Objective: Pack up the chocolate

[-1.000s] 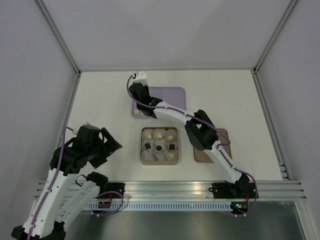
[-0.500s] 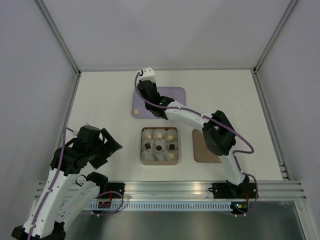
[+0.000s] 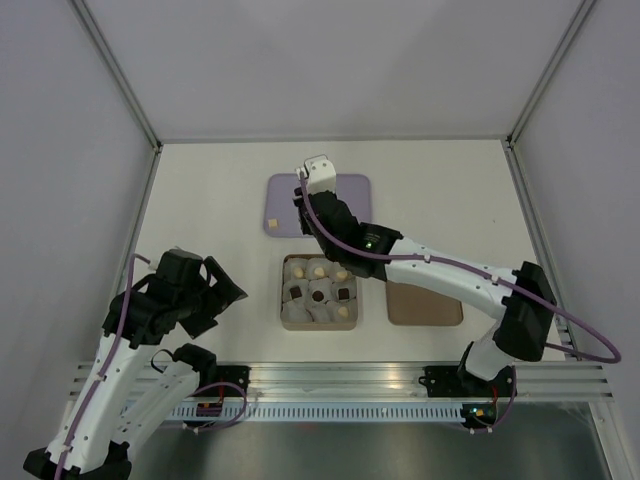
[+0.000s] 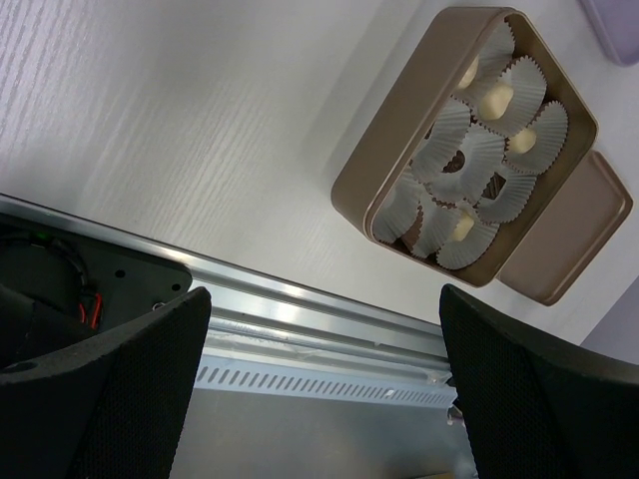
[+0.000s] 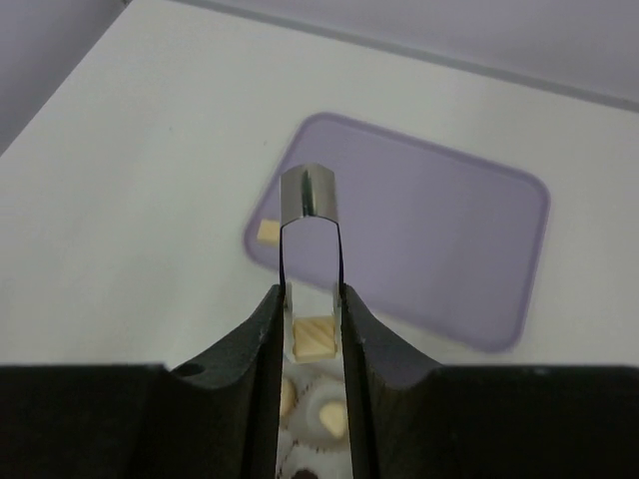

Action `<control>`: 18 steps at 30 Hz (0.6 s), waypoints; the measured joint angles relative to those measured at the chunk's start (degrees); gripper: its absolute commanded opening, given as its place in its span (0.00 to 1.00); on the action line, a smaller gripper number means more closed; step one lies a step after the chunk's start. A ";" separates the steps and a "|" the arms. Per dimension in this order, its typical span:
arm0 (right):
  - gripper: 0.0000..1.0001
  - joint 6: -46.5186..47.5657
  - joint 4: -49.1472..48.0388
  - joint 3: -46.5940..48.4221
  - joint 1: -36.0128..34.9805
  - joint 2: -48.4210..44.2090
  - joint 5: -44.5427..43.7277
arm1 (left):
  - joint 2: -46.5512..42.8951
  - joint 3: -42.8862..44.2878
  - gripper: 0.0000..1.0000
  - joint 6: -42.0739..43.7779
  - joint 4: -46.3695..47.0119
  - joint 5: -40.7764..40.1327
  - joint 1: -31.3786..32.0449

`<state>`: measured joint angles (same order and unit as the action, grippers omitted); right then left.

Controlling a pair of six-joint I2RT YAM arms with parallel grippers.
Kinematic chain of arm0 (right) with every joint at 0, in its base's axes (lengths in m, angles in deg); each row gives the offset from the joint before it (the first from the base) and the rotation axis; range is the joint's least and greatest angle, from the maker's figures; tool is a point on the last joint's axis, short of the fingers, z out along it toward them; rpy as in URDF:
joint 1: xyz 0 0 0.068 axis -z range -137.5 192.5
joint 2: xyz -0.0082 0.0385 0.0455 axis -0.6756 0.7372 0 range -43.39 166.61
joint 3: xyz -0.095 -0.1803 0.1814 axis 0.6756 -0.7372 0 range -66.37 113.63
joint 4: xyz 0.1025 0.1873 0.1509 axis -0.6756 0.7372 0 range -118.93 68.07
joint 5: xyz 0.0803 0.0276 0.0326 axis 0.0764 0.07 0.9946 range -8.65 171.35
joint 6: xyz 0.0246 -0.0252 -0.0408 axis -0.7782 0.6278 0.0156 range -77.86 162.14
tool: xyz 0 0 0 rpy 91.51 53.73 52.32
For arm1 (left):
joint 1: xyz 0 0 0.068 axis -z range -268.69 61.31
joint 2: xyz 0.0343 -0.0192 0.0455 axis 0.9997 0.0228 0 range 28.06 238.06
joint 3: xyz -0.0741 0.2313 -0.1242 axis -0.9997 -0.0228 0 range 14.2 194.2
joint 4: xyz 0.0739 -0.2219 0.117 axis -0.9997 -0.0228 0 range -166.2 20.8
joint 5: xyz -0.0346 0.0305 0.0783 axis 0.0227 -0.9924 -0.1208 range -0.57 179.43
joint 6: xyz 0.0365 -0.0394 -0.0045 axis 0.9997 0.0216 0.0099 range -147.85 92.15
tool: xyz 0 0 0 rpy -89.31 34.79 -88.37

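Lid (image 3: pixel 425 305) flat on table, just beside box (image 3: pixel 283 300) at its 3 o'clock. Purple mat (image 3: pixel 350 190) at box's 12; R arm crosses box's 1 o'clock corner. Box holds white paper cups (image 4: pixel 439 140), several w/ tan or dark pieces (image 3: pixel 319 296). R gripper (image 5: pixel 311 304) nearly closed, squeezing metal tongs that hold tan chocolate cube (image 5: pixel 312 337) above mat's near edge. Loose tan cube (image 3: pixel 272 222) at mat's 8 o'clock corner. L gripper (image 4: pixel 324 299) spread wide, empty.
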<state>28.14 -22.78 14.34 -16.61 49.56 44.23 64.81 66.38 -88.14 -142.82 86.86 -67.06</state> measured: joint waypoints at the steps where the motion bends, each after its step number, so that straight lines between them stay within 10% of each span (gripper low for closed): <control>1: 0.19 -1.09 1.75 -0.96 -1.03 -1.64 0.09 | 0.00 0.00 1.00 0.00 0.00 0.09 0.00; 18: 0.19 -17.33 22.14 -8.35 -13.81 -12.59 -1.27 | 4.55 -0.42 0.99 0.04 0.02 1.16 0.00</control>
<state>10.80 -0.64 5.99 -30.42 36.97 42.96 69.36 65.96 -88.10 -142.80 88.02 -67.06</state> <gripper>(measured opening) 0.304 0.993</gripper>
